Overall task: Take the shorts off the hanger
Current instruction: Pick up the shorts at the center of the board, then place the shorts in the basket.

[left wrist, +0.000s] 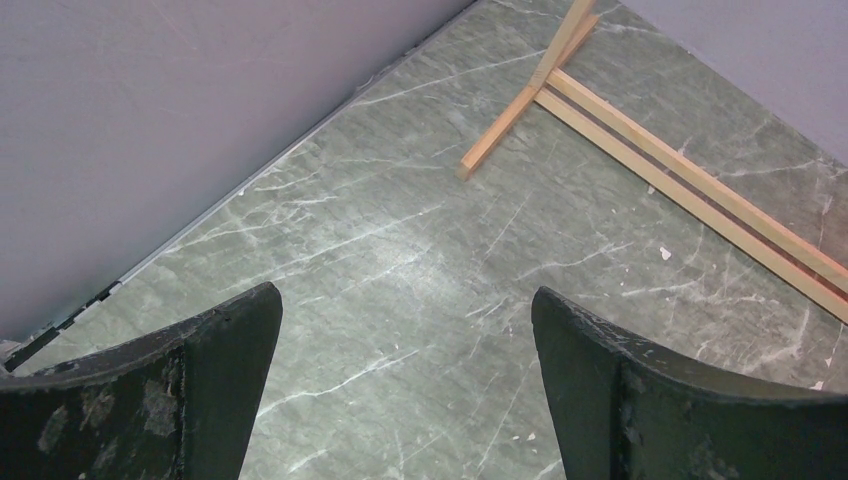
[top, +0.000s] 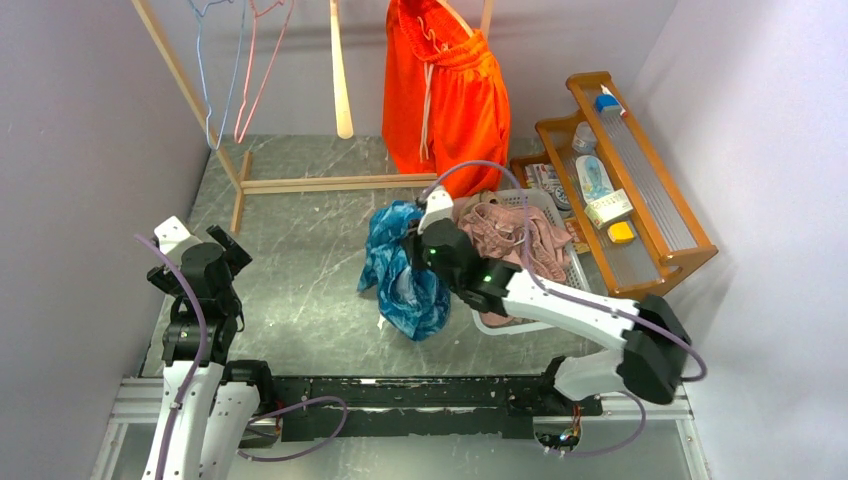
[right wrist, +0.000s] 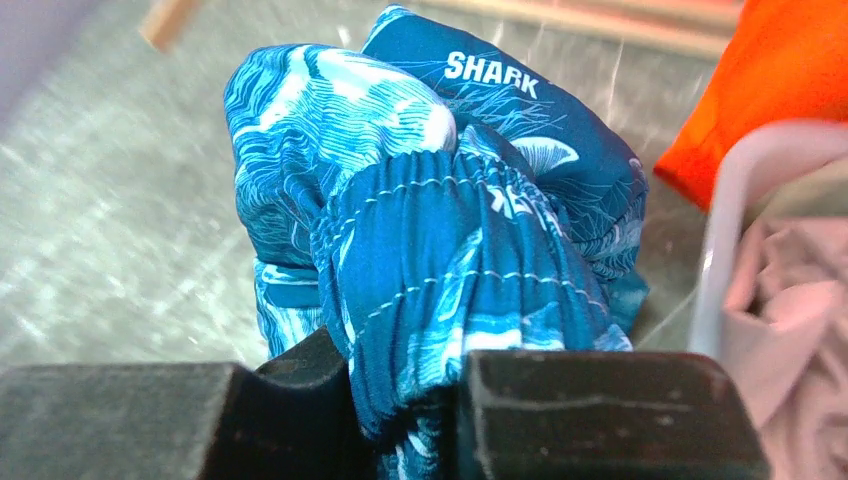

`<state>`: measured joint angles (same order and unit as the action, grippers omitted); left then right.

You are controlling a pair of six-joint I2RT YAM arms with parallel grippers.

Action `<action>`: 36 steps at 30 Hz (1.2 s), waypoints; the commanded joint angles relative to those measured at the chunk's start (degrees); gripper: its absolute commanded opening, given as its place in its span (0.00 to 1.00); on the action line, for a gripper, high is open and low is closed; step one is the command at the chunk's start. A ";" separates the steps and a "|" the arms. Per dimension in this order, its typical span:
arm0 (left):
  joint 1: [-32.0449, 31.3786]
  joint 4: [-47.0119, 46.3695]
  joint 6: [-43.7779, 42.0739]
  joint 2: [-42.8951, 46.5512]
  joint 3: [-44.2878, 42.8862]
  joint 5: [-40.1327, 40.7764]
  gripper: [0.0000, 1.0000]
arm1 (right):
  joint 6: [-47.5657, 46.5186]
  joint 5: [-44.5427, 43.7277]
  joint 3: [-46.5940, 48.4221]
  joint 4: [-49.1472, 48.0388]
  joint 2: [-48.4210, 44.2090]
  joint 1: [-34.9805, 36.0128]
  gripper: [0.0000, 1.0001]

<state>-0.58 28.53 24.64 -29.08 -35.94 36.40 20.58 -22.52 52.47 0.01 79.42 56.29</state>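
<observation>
Black fingers of my right gripper are pressed together on the blue shorts, pinching the gathered waistband; the word SHARK is printed on the cloth above it. From the top view, these shorts hang from the gripper in a crumpled bunch, just left of the white basket. I cannot tell if their lower end touches the grey table. Inside the basket lie the dusty pink shorts.

The orange shorts with a white cord hang at the wooden rack at the far side, close to my right gripper. Two thin wire hangers hang bare at the left part of the rack.

My left gripper is spread wide over the bare table near the left wall and holds nothing. A wooden shelf with small items stands right of the basket.
</observation>
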 commanded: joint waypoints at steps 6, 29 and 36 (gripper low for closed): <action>0.61 -1.64 -0.47 0.77 0.17 -0.30 0.99 | -3.96 -13.33 8.44 4.03 -14.35 -0.04 0.00; 0.58 -1.97 -0.89 0.57 0.25 -0.87 0.99 | -7.28 -45.43 5.34 16.64 -28.26 -4.37 0.00; 0.61 -2.14 -0.91 0.50 0.33 -0.98 0.99 | 7.78 -26.05 -2.54 24.86 -27.72 -25.88 0.00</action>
<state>-0.56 28.53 24.38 -28.80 -35.92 35.90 19.35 -57.34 52.60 21.54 52.51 38.39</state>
